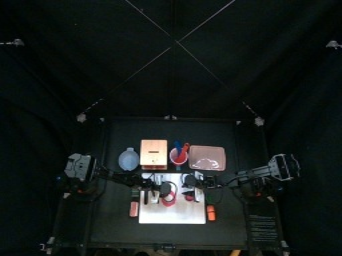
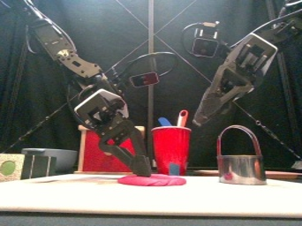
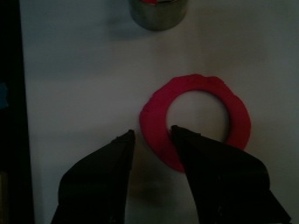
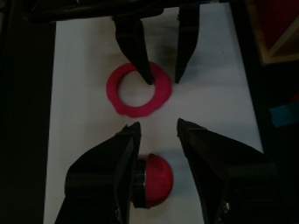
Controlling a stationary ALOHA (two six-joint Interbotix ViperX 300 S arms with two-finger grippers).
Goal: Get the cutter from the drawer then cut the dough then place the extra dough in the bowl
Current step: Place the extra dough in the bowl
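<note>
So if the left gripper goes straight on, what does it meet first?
Probably the red dough ring on the white board: the left gripper points down at its rim, open jaws either side.

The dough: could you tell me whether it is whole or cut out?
Cut out: the dough is a ring, with the white board showing through its hole.

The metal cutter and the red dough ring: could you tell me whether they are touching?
Apart. The front view shows a stretch of bare white board between the metal cutter and the red dough ring.
</note>
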